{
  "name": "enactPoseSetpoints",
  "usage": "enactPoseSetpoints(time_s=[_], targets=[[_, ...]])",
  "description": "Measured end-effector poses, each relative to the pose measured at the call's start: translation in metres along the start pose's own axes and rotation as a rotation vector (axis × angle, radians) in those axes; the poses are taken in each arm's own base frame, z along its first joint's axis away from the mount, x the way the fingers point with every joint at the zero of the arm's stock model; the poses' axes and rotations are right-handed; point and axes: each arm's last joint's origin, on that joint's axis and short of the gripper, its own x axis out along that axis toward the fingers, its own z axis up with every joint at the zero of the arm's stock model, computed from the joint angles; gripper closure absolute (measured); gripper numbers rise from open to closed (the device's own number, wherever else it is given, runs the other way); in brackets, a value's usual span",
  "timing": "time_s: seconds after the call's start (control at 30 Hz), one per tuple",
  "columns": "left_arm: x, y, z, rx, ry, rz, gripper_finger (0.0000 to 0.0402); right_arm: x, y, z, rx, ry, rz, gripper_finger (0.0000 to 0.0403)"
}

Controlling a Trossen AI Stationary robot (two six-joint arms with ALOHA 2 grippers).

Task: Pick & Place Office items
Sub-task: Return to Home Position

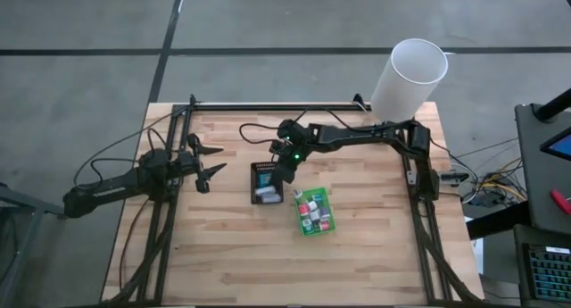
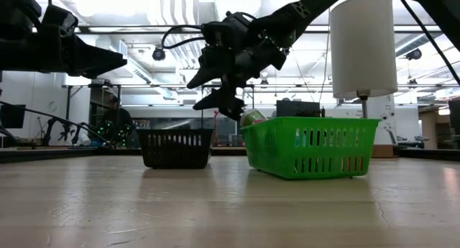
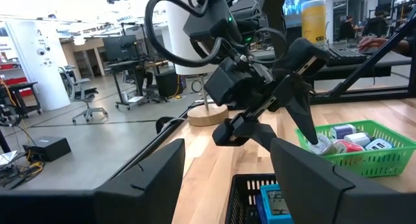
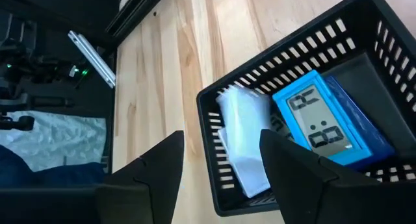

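The black ribbed tray point(image 1: 265, 185) sits at mid-table and holds a blue item with a digit display point(image 4: 325, 120) and a clear-white flat packet point(image 4: 242, 143). Just to its right, the green tray point(image 1: 314, 212) carries several small white, pink and teal office items point(image 3: 348, 136). My right gripper point(image 4: 221, 136) hangs open above the black tray's far part point(image 1: 285, 174), clear of its rim point(image 2: 195, 95) and touching nothing. My left gripper point(image 1: 221, 160) is open and empty, raised over the table left of the black tray and pointing at it point(image 3: 225, 146).
A tall white cylinder on a stand point(image 1: 409, 76) rises at the far right corner. Black frame rails point(image 1: 268, 106) run along the far and side edges. A cable point(image 1: 259, 134) loops in the air by the right gripper. Bare wood point(image 1: 268, 263) lies near the front edge.
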Motion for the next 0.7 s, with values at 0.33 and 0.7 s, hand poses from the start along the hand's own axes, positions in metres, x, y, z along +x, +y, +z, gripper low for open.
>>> enactPoseSetpoints(time_s=[0.33,0.7], targets=[[0.0,0.0,0.0,0.0,0.0,0.0,0.0167,-0.011,0.006,0.007,-0.041,-0.04,0.001,0.02],[0.0,0.0,0.0,0.0,0.0,0.0,0.0167,-0.083,0.049,0.023,-0.378,-0.267,-0.117,0.02]])
